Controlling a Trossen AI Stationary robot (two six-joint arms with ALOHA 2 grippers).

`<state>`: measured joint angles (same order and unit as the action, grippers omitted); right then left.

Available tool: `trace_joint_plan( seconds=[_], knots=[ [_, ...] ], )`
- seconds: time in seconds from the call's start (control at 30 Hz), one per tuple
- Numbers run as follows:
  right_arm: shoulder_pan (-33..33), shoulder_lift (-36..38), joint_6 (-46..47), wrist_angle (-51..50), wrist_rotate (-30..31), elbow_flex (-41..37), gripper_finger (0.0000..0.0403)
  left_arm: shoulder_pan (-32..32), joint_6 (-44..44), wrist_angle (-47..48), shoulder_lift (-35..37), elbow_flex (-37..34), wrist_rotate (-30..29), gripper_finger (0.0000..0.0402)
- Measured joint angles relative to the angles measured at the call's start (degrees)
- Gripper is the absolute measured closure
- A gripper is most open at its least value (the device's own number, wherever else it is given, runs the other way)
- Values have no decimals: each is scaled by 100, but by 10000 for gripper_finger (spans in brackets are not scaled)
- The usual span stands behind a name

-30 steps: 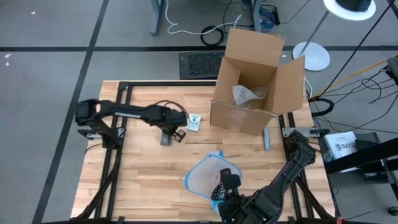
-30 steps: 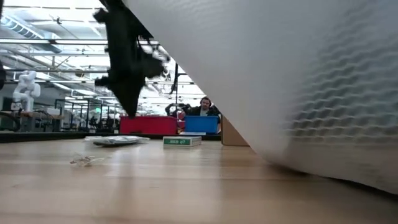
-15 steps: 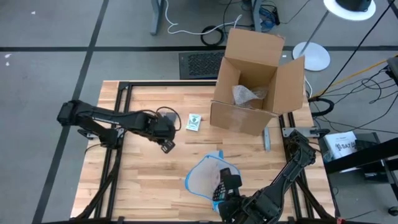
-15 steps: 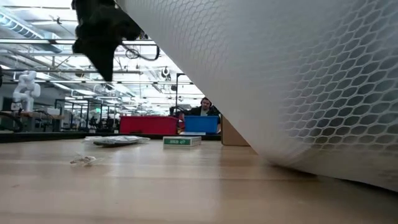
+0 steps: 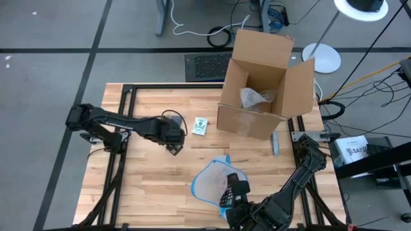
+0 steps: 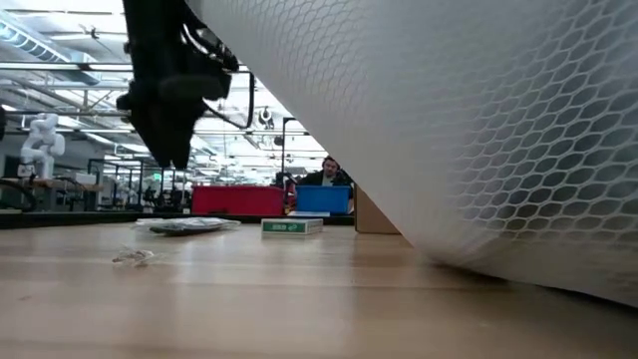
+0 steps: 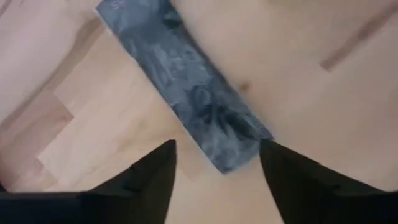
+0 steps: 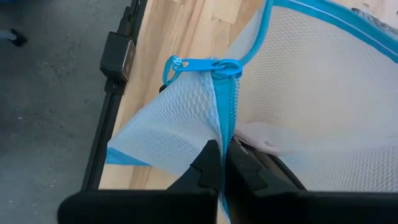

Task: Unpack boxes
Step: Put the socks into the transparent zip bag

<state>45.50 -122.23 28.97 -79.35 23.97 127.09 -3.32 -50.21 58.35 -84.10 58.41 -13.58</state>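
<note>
Grey floor, white lamp

Two dark jointed arms with looped black cables and tapered black fingers.

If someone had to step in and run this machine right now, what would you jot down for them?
Left gripper: open above a flat dark grey packet lying on the table, holding nothing.
Right gripper: shut on the white mesh pouch by its blue zipper edge, at the table's near side.
Cardboard box: open at the far right, a crumpled clear bag inside.
Done: a small green-and-white packet and a grey strip lie outside the box.
Left: empty the box.
</note>
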Motion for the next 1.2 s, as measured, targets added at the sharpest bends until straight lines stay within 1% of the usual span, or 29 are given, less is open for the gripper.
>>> trace_joint_plan(
  seconds=[0.07, 0.17, 0.3, 0.4, 0.5, 0.57, 0.63, 0.87, 0.97, 1.07, 1.13, 1.2],
  knots=[
    [4, 0, -5, 0, 2, 0, 403, 115, -53, 3, -223, 0, -55, 144],
    [5, 0, -48, 10, 2, 0, 403, 321, -49, -28, -599, 0, -4, 127],
    [15, 0, -89, 53, 3, 0, 403, 626, -42, -168, -1119, 0, 78, 123],
    [15, 0, -91, 81, 2, 0, 403, 849, 255, -376, -1457, 18, 241, 123],
    [15, 0, -91, 118, -1, 0, 403, 984, 475, -732, -1676, 15, 560, 123],
    [23, 0, -91, 115, -2, 0, 403, 1031, 496, -1033, -1734, 31, 877, 123],
    [26, 0, -100, 114, -2, 0, 403, 1051, 498, -1175, -1746, 28, 1008, 125],
    [26, -2, -137, 114, -2, 0, 403, 1043, 802, -1354, -1757, 16, 1064, 132],
    [26, -1, -137, 114, 0, 0, 403, 1043, 714, -1534, -1764, 13, 1099, 136],
    [26, -2, -137, 113, 14, 0, 403, 1041, 460, -1676, -1768, 7, 1106, 163],
    [26, -2, -137, 114, 15, 0, 403, 1041, 459, -1823, -1770, 5, 1119, 205],
    [26, -2, -137, 118, 23, 0, 403, 1041, 448, -1960, -1772, 4, 1117, 264]
  ],
)
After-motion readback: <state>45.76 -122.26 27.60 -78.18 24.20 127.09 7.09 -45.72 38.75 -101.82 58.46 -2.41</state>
